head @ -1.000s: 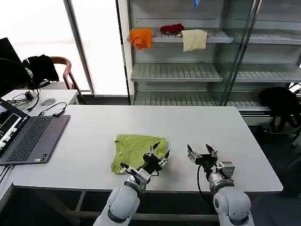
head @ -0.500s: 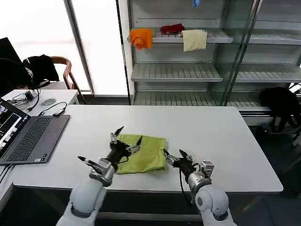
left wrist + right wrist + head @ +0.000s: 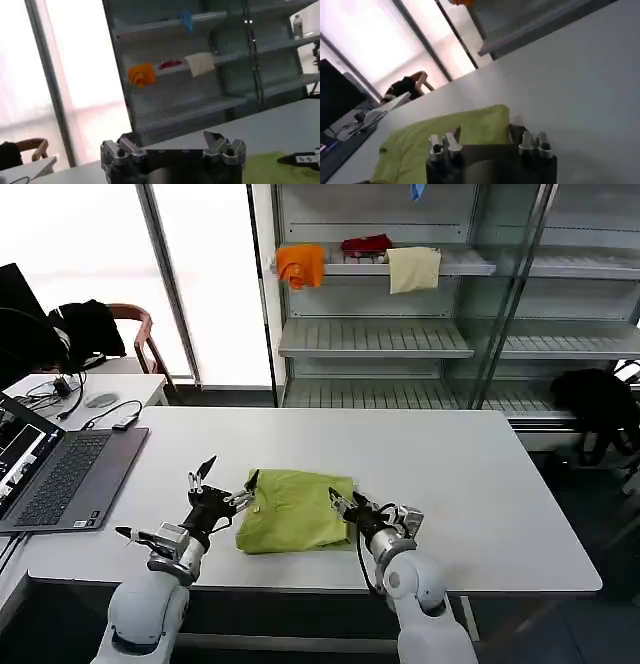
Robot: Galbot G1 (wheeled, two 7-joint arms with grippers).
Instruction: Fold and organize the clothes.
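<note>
In the head view, the lime-green T-shirt [image 3: 297,510] lies folded into a rough rectangle on the white table [image 3: 480,484], a little below the centre of the frame. The left gripper [image 3: 222,482] sits at the shirt's left edge, its fingers spread wide and holding nothing. The right gripper [image 3: 345,503] is at the shirt's right edge with its fingers apart, also gripping nothing. A laptop [image 3: 60,474] rests at the left side of the frame, and orange, red and cream cloths [image 3: 300,264] lie on the shelf unit at the top. In the left wrist view, the left gripper's fingers [image 3: 220,146] stand apart at the bottom, the green T-shirt [image 3: 265,170] showing at lower right. In the right wrist view, the right gripper's fingers [image 3: 445,145] stand apart over the T-shirt [image 3: 445,132] at lower left.
</note>
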